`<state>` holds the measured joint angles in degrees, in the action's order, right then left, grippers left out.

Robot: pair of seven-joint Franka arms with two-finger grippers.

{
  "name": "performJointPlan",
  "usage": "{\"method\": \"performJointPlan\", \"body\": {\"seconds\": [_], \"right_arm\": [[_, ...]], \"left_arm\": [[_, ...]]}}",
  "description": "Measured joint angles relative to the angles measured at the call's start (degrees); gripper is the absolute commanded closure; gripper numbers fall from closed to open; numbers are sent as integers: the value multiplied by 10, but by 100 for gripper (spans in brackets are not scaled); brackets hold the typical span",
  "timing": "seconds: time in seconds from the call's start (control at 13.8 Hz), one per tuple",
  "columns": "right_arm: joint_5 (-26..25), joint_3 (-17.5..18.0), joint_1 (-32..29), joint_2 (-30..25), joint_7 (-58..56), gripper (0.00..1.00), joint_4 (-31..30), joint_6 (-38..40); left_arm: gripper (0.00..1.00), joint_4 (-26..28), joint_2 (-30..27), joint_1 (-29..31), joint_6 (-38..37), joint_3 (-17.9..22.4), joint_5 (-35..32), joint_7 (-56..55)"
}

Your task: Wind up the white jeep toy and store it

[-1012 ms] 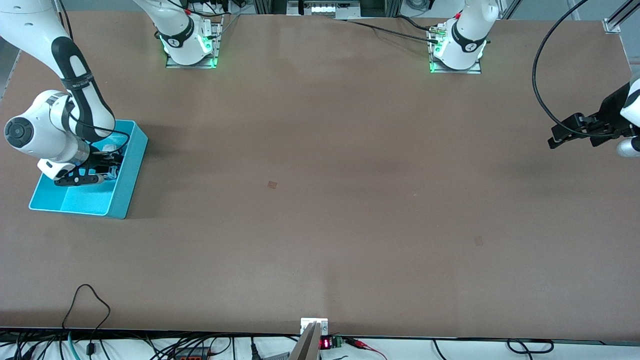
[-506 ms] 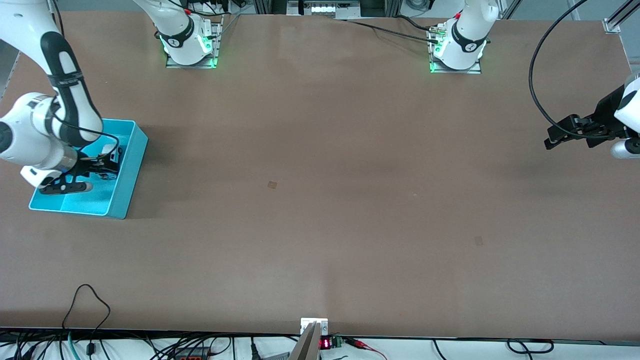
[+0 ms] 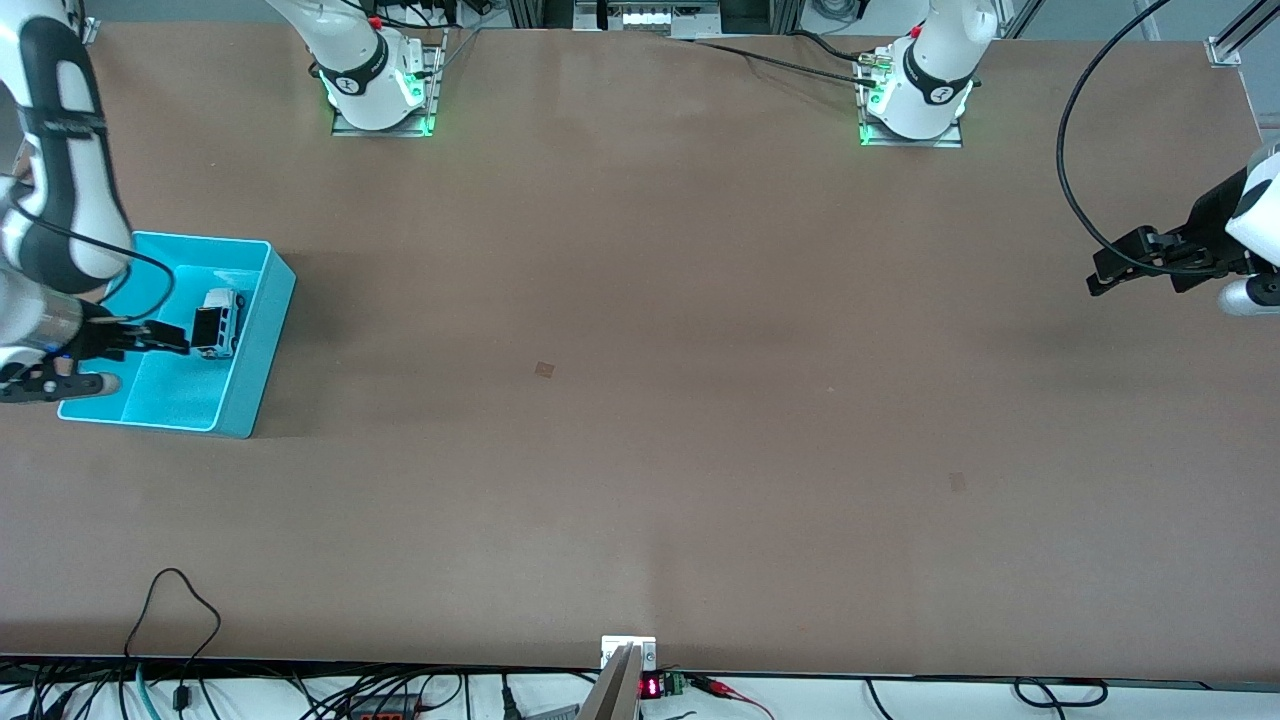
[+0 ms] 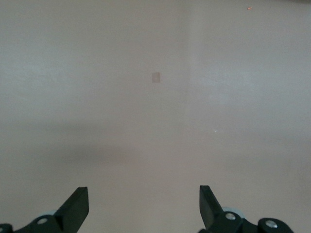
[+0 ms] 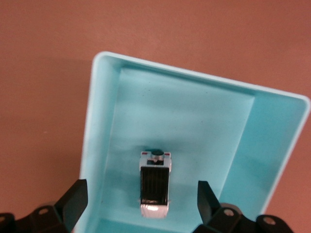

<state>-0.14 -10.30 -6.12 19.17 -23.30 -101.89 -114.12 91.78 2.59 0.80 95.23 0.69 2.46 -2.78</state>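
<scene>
The white jeep toy [image 3: 218, 322] stands on its wheels on the floor of the turquoise bin [image 3: 262, 340], near the wall that faces the table's middle; its long axis runs roughly toward and away from the front camera, its black roof panel at the nearer part. The right wrist view shows the roof panel square-on and a dark knob at 1 end of the jeep toy [image 5: 155, 183]. The right gripper [image 3: 100, 358] hangs over the bin, released, grasping nothing. The left gripper [image 3: 1125, 262] waits over bare table [image 4: 155, 121], fingers [image 4: 77, 206] spread and empty.
</scene>
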Motion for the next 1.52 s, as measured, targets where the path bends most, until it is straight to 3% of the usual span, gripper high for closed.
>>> {"method": "performJointPlan", "body": {"seconds": [0.43,1.08,1.52], "right_arm": [[0,30,3,-61,0,0,117,173],[1,52,27,-123,12,0,173,193],[1,40,105,-120,123,0,172,204]], "left_arm": [[0,0,0,0,0,0,0,1],[0,0,-4,1,-18,4,0,16],[0,0,-7,3,-20,6,0,19]]}}
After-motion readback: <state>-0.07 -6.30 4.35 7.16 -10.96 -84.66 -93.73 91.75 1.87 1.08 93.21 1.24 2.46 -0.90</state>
